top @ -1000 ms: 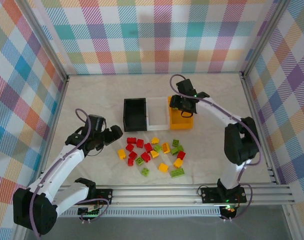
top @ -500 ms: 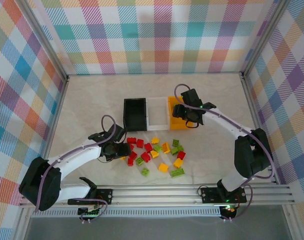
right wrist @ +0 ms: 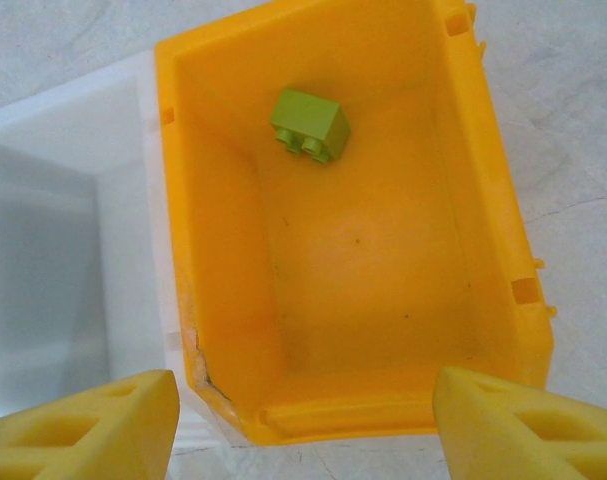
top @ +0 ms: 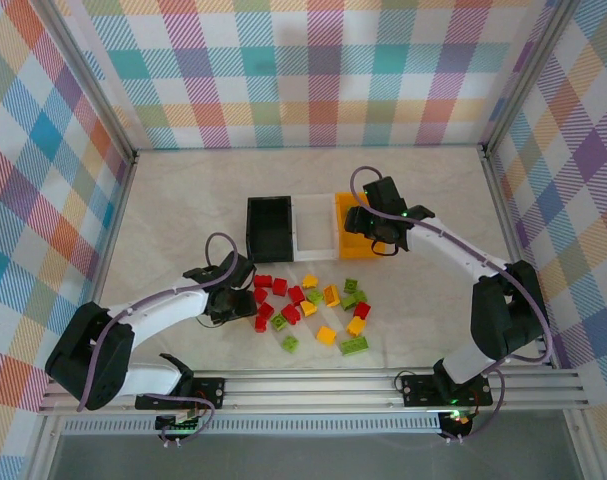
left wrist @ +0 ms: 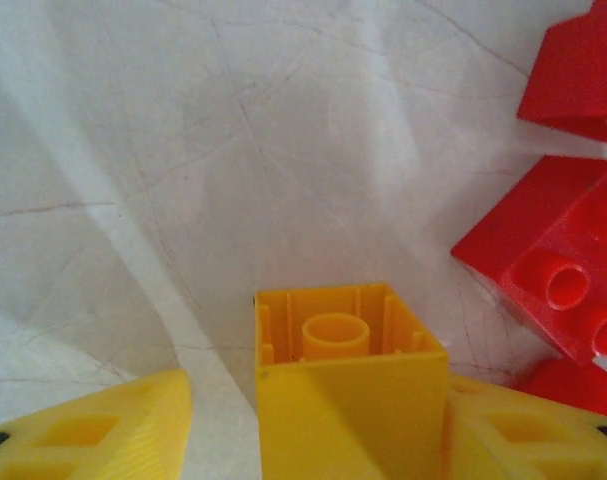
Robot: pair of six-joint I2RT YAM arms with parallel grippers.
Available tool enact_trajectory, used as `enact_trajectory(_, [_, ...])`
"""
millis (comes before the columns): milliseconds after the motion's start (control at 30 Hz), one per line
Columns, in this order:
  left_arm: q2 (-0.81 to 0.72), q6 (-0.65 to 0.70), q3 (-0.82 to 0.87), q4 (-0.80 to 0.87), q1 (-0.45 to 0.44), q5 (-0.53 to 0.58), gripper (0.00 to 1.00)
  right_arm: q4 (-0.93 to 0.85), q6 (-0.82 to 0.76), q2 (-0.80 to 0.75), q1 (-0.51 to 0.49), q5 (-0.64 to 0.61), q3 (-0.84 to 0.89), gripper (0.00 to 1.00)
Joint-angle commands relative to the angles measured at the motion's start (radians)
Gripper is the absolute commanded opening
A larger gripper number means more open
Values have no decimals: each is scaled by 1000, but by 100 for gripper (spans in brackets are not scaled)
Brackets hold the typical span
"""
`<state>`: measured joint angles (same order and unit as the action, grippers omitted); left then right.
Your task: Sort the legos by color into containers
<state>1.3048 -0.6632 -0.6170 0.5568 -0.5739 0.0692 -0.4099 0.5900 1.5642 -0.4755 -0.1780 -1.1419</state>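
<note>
The left gripper (top: 239, 300), partly open, brackets a yellow brick (left wrist: 348, 400) with a gap at one finger and red bricks (left wrist: 563, 270) just beside, while the right gripper (right wrist: 305, 400), spread wide and empty, hangs over the orange-yellow bin (right wrist: 503, 250) containing one lime green brick (right wrist: 310, 124).

My top camera looks down from high behind the near edge of the pale marbled desk (top: 183, 200) and takes in all of it. My left wrist camera sits almost on that desk, facing a yellow studded plastic brick (left wrist: 348, 390) at close range. My right wrist camera looks straight down into the orange-yellow rectangular plastic bin (right wrist: 363, 290), which the top view shares.
</note>
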Motion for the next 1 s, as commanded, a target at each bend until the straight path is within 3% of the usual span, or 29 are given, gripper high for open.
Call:
enact_trajectory(0, [6, 12, -4, -36, -8, 53, 59, 7, 12, -25, -5, 6, 20, 69])
enact_trajectory(200, [24, 23, -21, -34, -7, 67, 36, 7, 20, -38, -5, -3, 37, 69])
enact_trajectory(433, [-56, 25, -43, 33, -7, 73, 25, 7, 32, -83, -4, -19, 53, 69])
enact_trajectory(633, [-112, 45, -220, 122, -7, 79, 23, 2, 49, -151, -2, -44, 93, 69])
enact_trajectory(967, [223, 102, -611, 6, 42, 89, 21, -31, 74, -219, -3, -64, 170, 70])
